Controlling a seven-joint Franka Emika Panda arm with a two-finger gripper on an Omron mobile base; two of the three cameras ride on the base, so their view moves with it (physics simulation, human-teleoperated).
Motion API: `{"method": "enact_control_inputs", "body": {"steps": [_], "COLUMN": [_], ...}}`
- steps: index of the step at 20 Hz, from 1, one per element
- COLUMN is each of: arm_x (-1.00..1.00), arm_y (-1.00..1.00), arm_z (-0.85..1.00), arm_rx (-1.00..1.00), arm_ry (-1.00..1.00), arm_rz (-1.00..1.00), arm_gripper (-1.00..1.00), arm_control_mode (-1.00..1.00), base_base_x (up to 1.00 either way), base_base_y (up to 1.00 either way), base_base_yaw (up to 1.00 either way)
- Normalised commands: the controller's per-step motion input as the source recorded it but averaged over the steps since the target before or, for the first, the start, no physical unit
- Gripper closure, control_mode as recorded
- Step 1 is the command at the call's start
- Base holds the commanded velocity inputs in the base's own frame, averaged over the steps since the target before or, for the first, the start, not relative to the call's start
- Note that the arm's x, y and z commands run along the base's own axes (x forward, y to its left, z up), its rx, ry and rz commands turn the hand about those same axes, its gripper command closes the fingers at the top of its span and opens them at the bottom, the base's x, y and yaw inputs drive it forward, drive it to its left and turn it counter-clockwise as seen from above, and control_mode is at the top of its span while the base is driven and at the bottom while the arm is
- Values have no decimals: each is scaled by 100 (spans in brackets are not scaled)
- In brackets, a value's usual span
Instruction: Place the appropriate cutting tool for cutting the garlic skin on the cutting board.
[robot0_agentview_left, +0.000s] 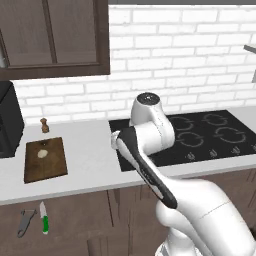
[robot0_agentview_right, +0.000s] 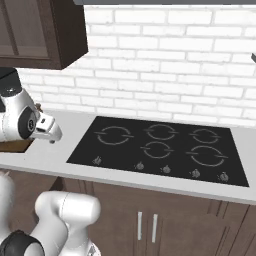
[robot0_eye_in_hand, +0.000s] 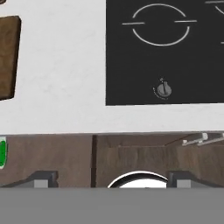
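The dark brown cutting board (robot0_agentview_left: 45, 160) lies flat on the counter at the left, and the pale garlic (robot0_agentview_left: 43, 153) rests on it. The green-handled knife (robot0_agentview_left: 45, 220) with its short white blade lies lower down, in front of the cabinet fronts under the board. In the hand view the board (robot0_eye_in_hand: 8, 57) shows at the left edge, and a sliver of the green handle (robot0_eye_in_hand: 2, 153) sits at the lower left edge. My gripper (robot0_eye_in_hand: 113, 179) hovers over the counter's front edge beside the stove, open, with nothing between its fingertips (robot0_eye_in_hand: 41, 178). It is well right of the knife.
A grey Y-shaped peeler (robot0_agentview_left: 26, 222) lies just left of the knife. A small brown pepper mill (robot0_agentview_left: 45, 125) stands behind the board. A black cooktop (robot0_agentview_left: 200, 137) with knobs (robot0_eye_in_hand: 164, 89) fills the counter's right. A black appliance (robot0_agentview_left: 9, 120) stands at far left.
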Motion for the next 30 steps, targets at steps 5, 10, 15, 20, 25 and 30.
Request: {"method": "enact_control_inputs", "body": {"steps": [5,10,15,20,25,30], "arm_x": [-16,-11,-28,-42,-45,-27], "arm_y": [100,100,100,100,93,21], "arm_z": [-42,-32,-35,-20,-26,-52], "arm_rx": [0,0,0,0,0,-1], "arm_ry": [-1,5,6,9,15,15], "arm_rz": [-12,-5,-4,-5,-8,-2], "arm_gripper": [-100,-100,-100,-100,-100,-100], "arm_control_mode": [-100,-100,-100,-100,-100,-100], "base_base_x": [0,0,0,0,0,0], "base_base_y": [0,0,0,0,0,0], "base_base_yaw": [0,0,0,0,0,0]}}
